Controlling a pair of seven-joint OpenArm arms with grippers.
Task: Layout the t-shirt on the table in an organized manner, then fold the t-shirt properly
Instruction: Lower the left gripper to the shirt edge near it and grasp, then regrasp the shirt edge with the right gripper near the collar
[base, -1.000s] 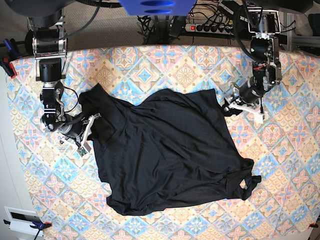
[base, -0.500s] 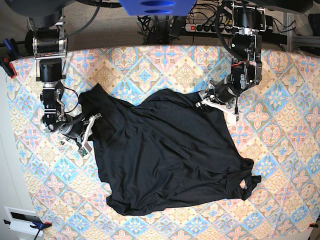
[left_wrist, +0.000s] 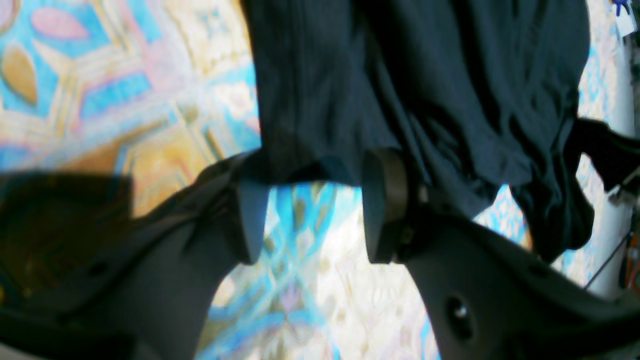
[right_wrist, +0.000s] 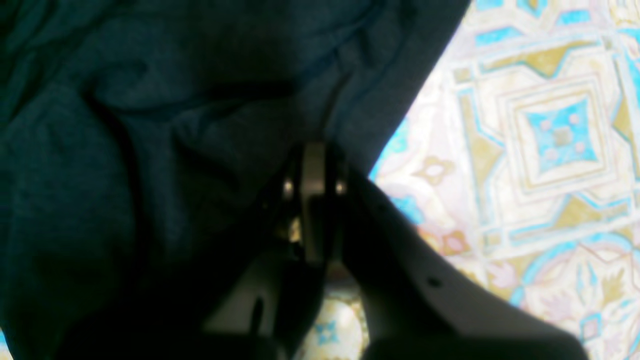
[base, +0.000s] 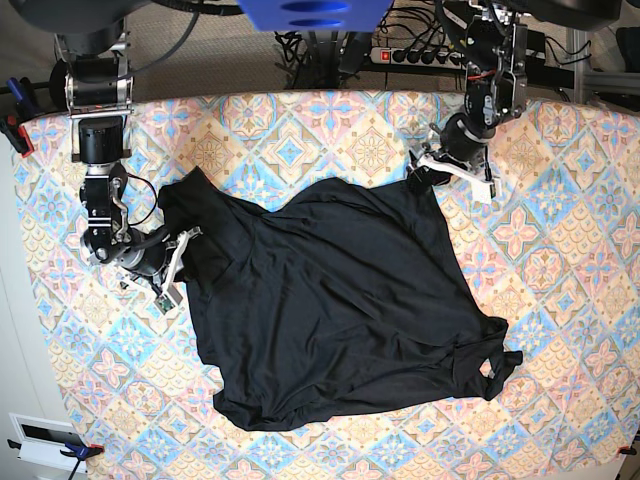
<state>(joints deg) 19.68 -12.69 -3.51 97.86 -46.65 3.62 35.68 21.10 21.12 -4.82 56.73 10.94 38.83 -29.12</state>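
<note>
The black t-shirt (base: 340, 300) lies crumpled and spread across the middle of the patterned table (base: 560, 330). My right gripper (base: 178, 262) sits at the shirt's left edge. In the right wrist view that gripper (right_wrist: 315, 150) is shut, pinching the t-shirt (right_wrist: 125, 125) just inside its edge, with the table (right_wrist: 550, 125) bare beside it. My left gripper (base: 432, 172) hovers at the shirt's far right corner. In the left wrist view its jaws (left_wrist: 315, 180) stand apart, and the hem of the t-shirt (left_wrist: 400, 75) lies across the fingertips (left_wrist: 382, 195), with the table (left_wrist: 75, 75) showing between them.
A power strip with cables (base: 420, 52) lies beyond the table's far edge. A black and orange clamp (base: 15, 100) grips the left edge, and a white box (base: 40, 440) sits off the near left corner. Patterned cloth shows on all sides of the shirt.
My left arm has swung from the shirt's right side up and back to its far right corner. The right arm and the shirt have stayed put.
</note>
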